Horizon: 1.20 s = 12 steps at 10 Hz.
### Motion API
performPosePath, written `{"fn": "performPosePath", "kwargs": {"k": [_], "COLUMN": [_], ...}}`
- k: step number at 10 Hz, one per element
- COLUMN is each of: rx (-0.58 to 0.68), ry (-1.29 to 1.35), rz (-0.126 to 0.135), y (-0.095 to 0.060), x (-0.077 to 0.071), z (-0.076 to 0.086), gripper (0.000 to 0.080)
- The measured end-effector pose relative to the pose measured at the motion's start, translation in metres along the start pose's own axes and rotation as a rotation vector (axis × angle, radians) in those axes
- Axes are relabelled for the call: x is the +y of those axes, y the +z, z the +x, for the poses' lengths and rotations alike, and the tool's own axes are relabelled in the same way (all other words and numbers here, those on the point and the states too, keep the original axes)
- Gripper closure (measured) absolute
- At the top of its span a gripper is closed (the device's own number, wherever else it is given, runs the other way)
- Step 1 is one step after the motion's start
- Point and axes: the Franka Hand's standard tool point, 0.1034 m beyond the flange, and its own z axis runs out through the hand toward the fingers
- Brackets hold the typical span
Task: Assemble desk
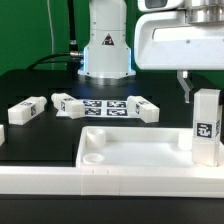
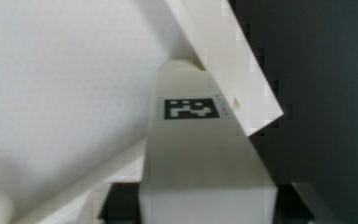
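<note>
The white desk slab [image 1: 130,150] lies flat at the front, with a round socket [image 1: 93,157] showing in its left corner. My gripper [image 1: 204,96] is shut on a white leg [image 1: 207,128], which it holds upright at the slab's right near corner. I cannot tell whether the leg's foot sits in a socket. In the wrist view the leg [image 2: 194,150] with its tag fills the gap between my dark fingers [image 2: 133,200], with the slab [image 2: 69,100] beside it. Three more legs lie on the black table: one at the left [image 1: 27,110] and two flanking the marker board [image 1: 70,103] [image 1: 141,108].
The marker board [image 1: 105,106] lies behind the slab. The robot base [image 1: 105,45] stands at the back centre. A long low white rail [image 1: 30,180] runs along the front edge. Cables lie at the back left.
</note>
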Motion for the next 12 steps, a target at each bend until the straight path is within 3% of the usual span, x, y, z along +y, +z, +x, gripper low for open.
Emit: {"fn": "performPosePath", "kwargs": {"k": [4,5,6,7,8,12], "rx": [-0.002,-0.003,-0.004,-0.007,-0.017,-0.023], "ry": [0.169,0.157,0.124,0.052,-0.023,-0.402], "rz": [0.000,0.000,0.000,-0.009,-0.016,-0.014], "y": [0.0001,0.0003,0.0005,0.0006,-0.0001,-0.0011], "x": [0.0004,0.0000,0.0001,0.0004,-0.0007,-0.0043], "z": [-0.0001,-0.0006,-0.0008,-0.0021,-0.0043,-0.0061], "gripper": [0.0509,0.0433,0.0433,0.0256,0.0173,0.0151]}}
